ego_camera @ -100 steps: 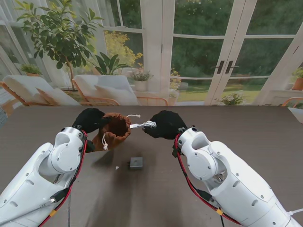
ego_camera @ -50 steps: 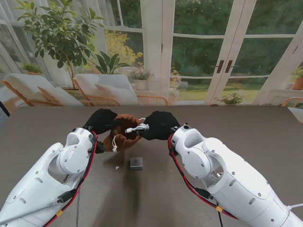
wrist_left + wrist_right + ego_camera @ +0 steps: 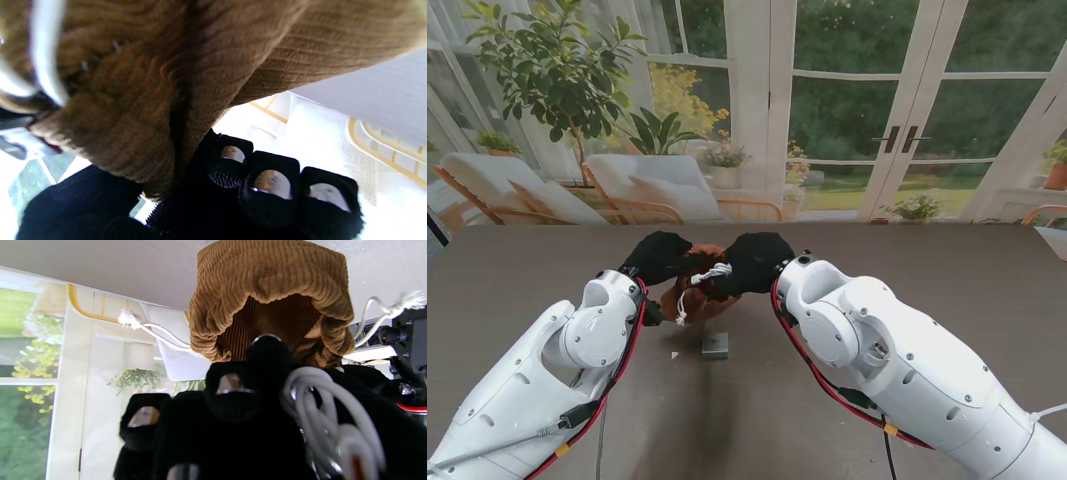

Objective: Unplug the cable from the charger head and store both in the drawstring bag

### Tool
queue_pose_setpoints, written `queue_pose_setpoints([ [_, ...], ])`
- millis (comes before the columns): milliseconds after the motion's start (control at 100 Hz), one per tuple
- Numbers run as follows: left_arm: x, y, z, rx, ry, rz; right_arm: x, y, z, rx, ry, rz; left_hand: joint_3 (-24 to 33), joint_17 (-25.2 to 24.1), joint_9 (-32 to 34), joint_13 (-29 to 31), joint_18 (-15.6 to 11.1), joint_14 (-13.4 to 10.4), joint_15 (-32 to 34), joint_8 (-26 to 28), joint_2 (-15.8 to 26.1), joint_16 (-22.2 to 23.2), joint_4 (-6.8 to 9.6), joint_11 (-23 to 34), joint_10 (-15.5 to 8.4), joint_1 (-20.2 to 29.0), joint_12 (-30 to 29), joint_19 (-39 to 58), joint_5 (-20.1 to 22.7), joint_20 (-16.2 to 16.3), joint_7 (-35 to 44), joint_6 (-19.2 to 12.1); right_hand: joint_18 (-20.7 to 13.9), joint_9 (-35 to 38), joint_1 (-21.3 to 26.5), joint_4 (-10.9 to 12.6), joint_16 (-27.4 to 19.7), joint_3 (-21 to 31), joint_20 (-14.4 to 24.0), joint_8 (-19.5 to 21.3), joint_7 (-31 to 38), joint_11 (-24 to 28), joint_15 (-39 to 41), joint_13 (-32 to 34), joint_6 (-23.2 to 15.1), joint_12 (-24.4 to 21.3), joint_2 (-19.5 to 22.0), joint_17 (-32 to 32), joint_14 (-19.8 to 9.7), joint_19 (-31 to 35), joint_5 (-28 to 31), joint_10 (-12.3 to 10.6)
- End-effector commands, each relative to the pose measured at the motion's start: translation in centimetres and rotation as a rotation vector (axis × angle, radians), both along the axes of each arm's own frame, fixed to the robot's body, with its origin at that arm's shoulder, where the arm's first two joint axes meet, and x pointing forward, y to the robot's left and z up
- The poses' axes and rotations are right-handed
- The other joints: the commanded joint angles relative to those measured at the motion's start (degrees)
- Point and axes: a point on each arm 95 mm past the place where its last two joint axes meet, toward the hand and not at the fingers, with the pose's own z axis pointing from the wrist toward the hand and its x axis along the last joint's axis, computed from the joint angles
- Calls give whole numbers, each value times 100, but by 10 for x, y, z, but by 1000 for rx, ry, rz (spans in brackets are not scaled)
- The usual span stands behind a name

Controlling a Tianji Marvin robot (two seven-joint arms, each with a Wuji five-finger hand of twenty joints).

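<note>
On the left, the left hand (image 3: 659,257) grips the brown corduroy bag (image 3: 699,292) by its rim, black-gloved fingers (image 3: 272,186) pinched on the fabric, holding it up off the dark desk (image 3: 987,270). A white drawstring (image 3: 682,307) dangles from the bag toward me. At centre, the bag's mouth gapes toward the right hand (image 3: 752,262) — the right wrist view looks straight into the ribbed opening. The right hand is closed around the coiled white cable (image 3: 711,271), its loops bunched against the palm at the bag's mouth, just touching the rim. Nearer to me, the grey charger head (image 3: 715,345) lies alone on the desk, apart from both hands — between the two white forearms.
</note>
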Motion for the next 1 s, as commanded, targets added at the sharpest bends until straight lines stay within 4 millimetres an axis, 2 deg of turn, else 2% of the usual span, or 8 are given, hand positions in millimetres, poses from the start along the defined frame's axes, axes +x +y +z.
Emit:
queue_pose_setpoints([
  [0,-4,-8,2,-4,5,-27,0,0,0,-17,8,-4,37,223,242,258,-163,-32,154,44,52,50,184,8,-46,183,-25,890,289,-62,-97,465,-829,198,77,211,-3,-139,-193,90,326,438,219,-15,161,96,289,3272,-801,1257,22,290],
  [520,-11,-19,8,-24,-7,-64,1,4,-4,-168,25,-26,19,205,242,258,-166,-32,147,48,61,51,187,-19,-45,202,1,883,279,-69,-84,466,-957,198,66,234,-12,-218,-271,81,334,429,196,-8,92,113,349,3273,-967,1257,-17,177],
  [990,-14,-23,9,0,8,-70,7,-3,2,-223,28,-84,59,275,257,264,-182,-93,154,48,53,40,221,24,-80,161,8,918,328,-83,-64,437,-964,202,107,239,-3,-179,-264,59,332,465,200,-9,164,129,288,3276,-951,1257,27,231],
])
